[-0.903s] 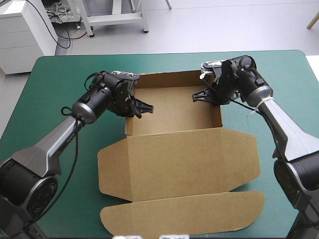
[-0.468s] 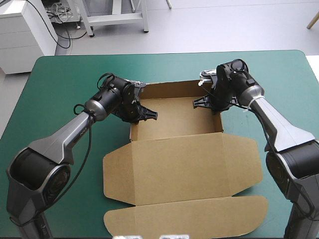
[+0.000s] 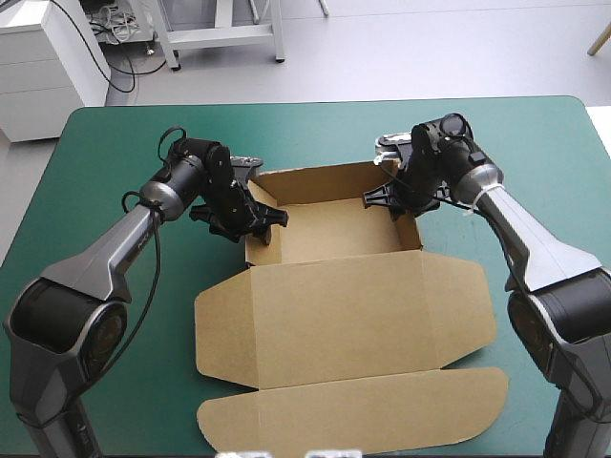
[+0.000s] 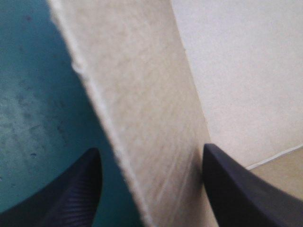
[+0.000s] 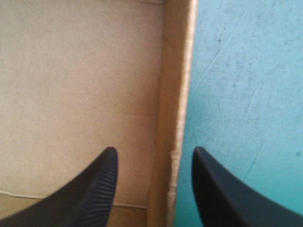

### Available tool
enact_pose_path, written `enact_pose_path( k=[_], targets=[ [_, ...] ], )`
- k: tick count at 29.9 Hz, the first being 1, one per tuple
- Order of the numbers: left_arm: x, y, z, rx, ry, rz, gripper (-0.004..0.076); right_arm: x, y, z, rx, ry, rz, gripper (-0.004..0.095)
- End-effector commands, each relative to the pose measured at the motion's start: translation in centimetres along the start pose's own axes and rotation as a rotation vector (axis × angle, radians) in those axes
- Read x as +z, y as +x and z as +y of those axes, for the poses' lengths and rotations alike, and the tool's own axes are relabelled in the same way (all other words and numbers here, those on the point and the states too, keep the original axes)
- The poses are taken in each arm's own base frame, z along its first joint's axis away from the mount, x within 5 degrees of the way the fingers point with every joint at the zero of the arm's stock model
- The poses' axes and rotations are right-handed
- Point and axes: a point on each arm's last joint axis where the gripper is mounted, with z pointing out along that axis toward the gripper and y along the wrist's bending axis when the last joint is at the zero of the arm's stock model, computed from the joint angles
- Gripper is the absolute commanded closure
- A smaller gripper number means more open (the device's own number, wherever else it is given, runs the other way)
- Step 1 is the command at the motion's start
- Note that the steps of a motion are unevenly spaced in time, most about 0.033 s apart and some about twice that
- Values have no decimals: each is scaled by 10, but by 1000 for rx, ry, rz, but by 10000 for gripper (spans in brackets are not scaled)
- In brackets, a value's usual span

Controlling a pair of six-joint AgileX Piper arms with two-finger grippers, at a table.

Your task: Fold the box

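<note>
The brown box (image 3: 334, 229) stands as an open tray in the far middle of the teal-green table, its lid (image 3: 344, 315) lying flat toward the front. My left gripper (image 3: 244, 221) is at the tray's left wall, open. In the left wrist view that left wall (image 4: 151, 118) runs between the spread fingers of my left gripper (image 4: 151, 149). My right gripper (image 3: 389, 198) is at the tray's right wall near the far corner, also open. In the right wrist view the right wall (image 5: 176, 94) stands between the parted fingers of my right gripper (image 5: 155, 149), one finger inside the tray, one outside.
The lid's long front flap (image 3: 353, 410) reaches almost to the table's near edge. Bare teal-green cover (image 3: 95, 191) lies to the left of the box, and more to the right and beyond it.
Both grippers were shut on the tray's side walls and have now opened. The left gripper has come down a little, and the box has shifted slightly.
</note>
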Motion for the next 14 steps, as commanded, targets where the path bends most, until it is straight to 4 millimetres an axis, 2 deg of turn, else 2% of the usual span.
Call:
enact_pose_path(
  k=[1,3,7,10,14],
  targets=[
    [-38,0,-8,15,33,-95,193,-32,-4,1,-10,-13,-103,188],
    [-43,-1,-9,19,34,-96,193,-34,-3,1,-10,-14,-107,129],
    [-57,-5,-12,30,37,-126,193,-45,-2,0,-33,-6,-133,128],
    [-81,-7,-17,40,63,-186,193,-58,0,0,-51,-7,-162,128],
    [-125,-3,-24,64,84,-309,195,-80,4,0,-67,-10,-215,128]
  ],
)
